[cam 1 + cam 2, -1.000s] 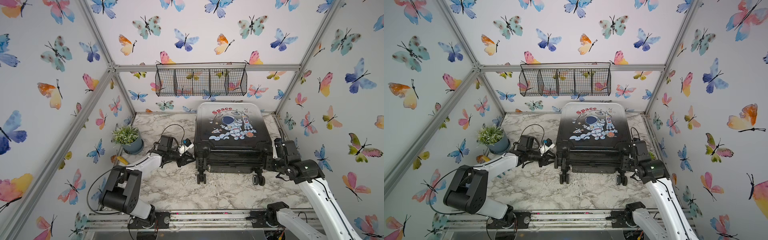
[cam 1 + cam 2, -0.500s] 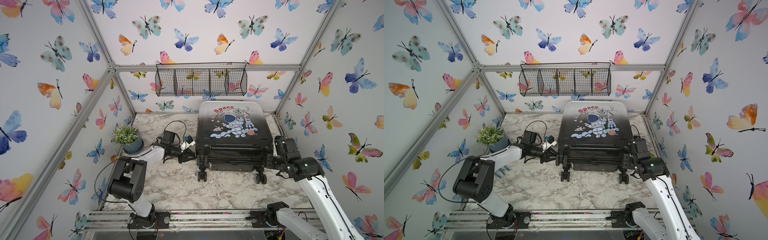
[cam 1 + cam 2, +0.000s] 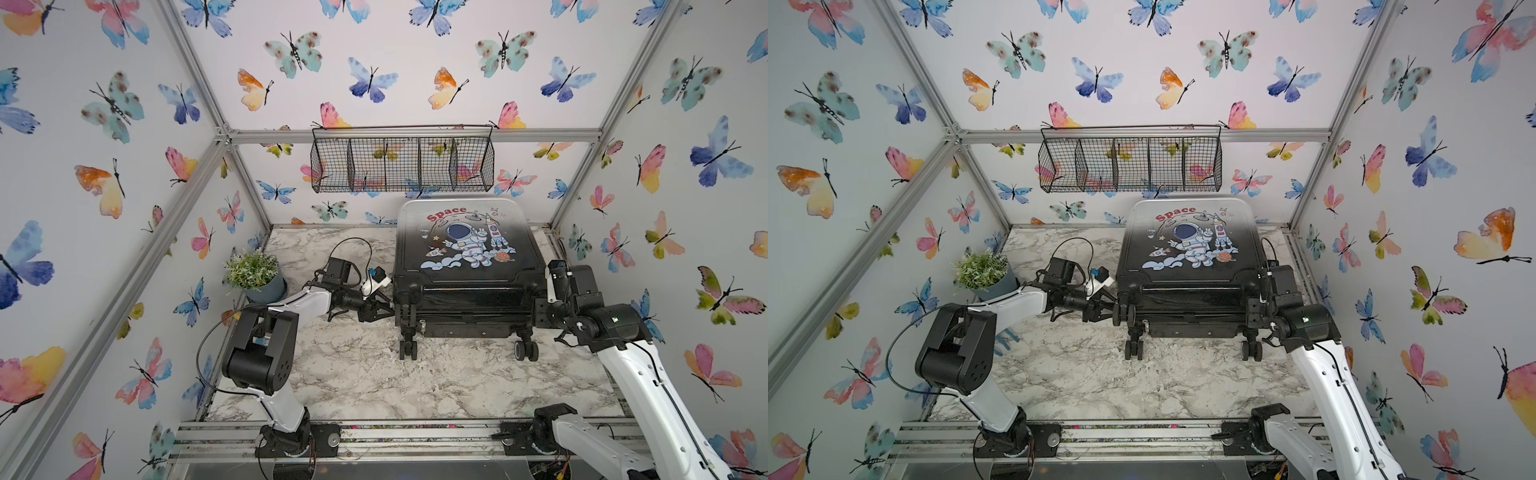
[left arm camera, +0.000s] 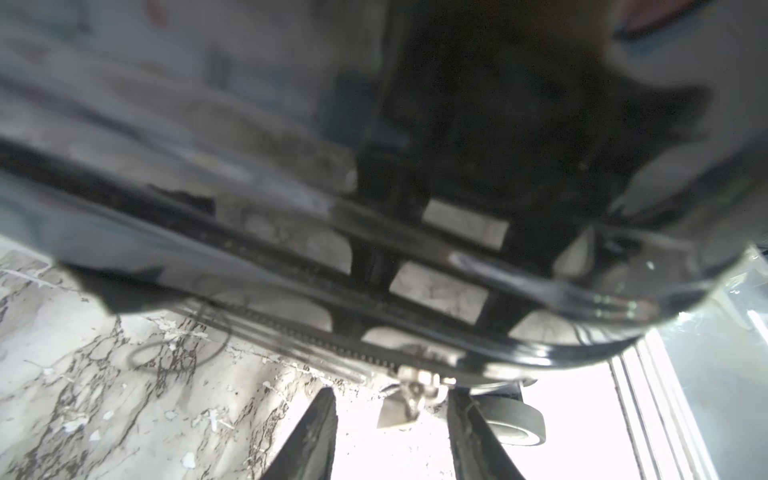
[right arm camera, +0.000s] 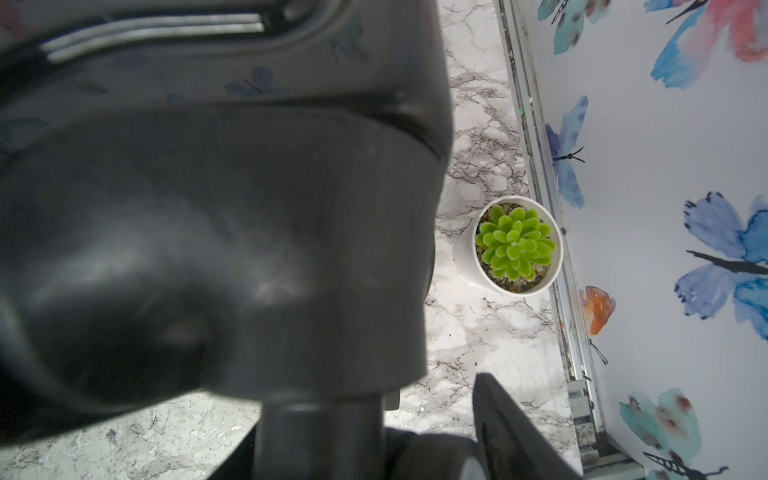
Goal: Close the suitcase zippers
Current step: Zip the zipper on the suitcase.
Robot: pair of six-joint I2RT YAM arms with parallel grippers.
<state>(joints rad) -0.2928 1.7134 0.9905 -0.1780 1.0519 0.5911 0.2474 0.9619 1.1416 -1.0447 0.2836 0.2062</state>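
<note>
"Marble table (image 3: 374, 374), suitcase (image 3: 465, 274) lying flat, just right of centre. Which step?"

"Grabbing the zipper pull (image 4: 413, 390). Left gripper (image 4: 390, 399) is apart round it. I think pinch next, then drag. Right gripper (image 3: 540, 309) is by the suitcase: can't tell its grip."

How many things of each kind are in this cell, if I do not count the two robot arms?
suitcase: 1
potted plants: 2 (leafy plant, succulent)
wire basket: 1
hand rake: 1
Total: 5

white arm links (image 3: 286, 405), black joints (image 3: 257, 365), looping black cables (image 3: 352, 239)
</note>
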